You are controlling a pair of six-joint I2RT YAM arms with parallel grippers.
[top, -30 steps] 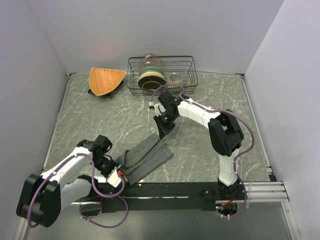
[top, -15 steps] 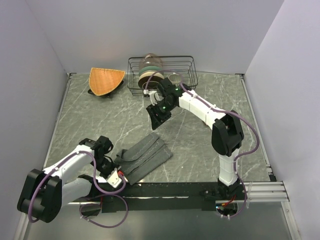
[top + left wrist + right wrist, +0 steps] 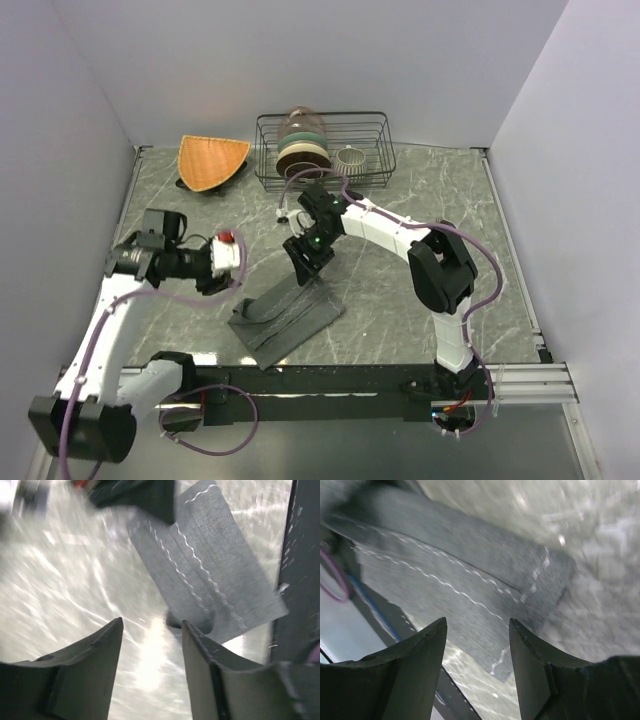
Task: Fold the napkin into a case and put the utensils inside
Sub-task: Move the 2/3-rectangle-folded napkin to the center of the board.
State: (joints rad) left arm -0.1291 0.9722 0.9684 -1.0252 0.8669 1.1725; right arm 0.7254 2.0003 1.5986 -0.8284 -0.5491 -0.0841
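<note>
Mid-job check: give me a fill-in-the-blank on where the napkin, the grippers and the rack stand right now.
1. The left gripper and the right gripper both stand ___, with nothing between their fingers.
2. The folded napkin lies on the ___, held by neither gripper.
3. The dishes and the small cup sit inside the ___.
4. In the top view, the orange woven mat lies to the ___ of those dishes.

Missing words: open; table; wire rack; left.

Black wire rack (image 3: 378, 132) beyond the right gripper (image 3: 308, 254), what look like stacked bowls (image 3: 302, 152) in its left half, pale cup (image 3: 350, 157) beside them, orange woven mat (image 3: 211, 160) further left, grey marbled tabletop (image 3: 430, 210) beneath.
</note>
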